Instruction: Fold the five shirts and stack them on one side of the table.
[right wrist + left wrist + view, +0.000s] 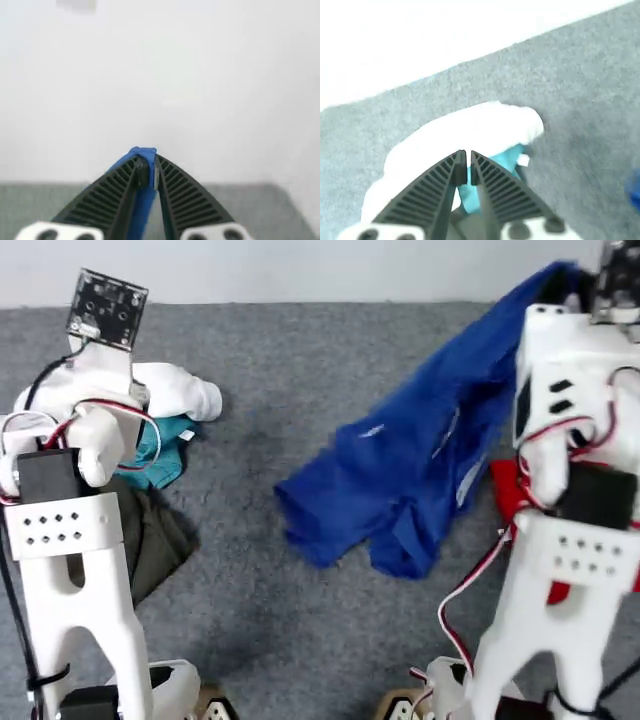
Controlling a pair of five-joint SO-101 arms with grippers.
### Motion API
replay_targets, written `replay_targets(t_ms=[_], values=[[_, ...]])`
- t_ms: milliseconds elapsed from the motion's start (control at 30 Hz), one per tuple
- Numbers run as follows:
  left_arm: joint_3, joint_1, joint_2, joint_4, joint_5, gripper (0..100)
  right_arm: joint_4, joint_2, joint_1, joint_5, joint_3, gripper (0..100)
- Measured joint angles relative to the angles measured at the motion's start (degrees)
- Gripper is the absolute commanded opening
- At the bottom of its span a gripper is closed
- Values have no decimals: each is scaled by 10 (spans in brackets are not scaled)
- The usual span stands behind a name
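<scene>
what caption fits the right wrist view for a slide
Right pincer shut on a fold of the blue shirt, facing a white wall.

Seen from above, with 12 o'clock at the far edge of the bench (300, 380), three shirts lie heaped at 9 o'clock under the left arm (70, 540). The far shirt (175, 390) sits at the heap's 12 o'clock, the middle shirt (160, 455) just before it, and the near shirt (155, 535) at 6 o'clock. The left gripper (468, 160) hangs over the far shirt. The draped shirt (420, 470) runs from the bench's middle up towards 2 o'clock, its top pinched between the fingers (175, 195) of the right gripper (148, 170). A fifth shirt (508, 483) lies at 3 o'clock, just beside the draped shirt and partly beneath the right arm (570, 530)
</scene>
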Motion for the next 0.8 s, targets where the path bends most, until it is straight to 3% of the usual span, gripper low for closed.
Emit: replay_targets(t_ms=[167,333,467,600,800], values=[[5,15,0,18,6,14,67,-40,0,28,-39,9],[69,126,0,55,51,15,124,-55,1,35,3,9],[168,212,0,-3,82,26,158,-75,11,54,84,9],[251,250,5,-105,113,142,156,-103,38,69,199,9],[222,298,136,-174,189,167,103,-145,77,71,365,9]])
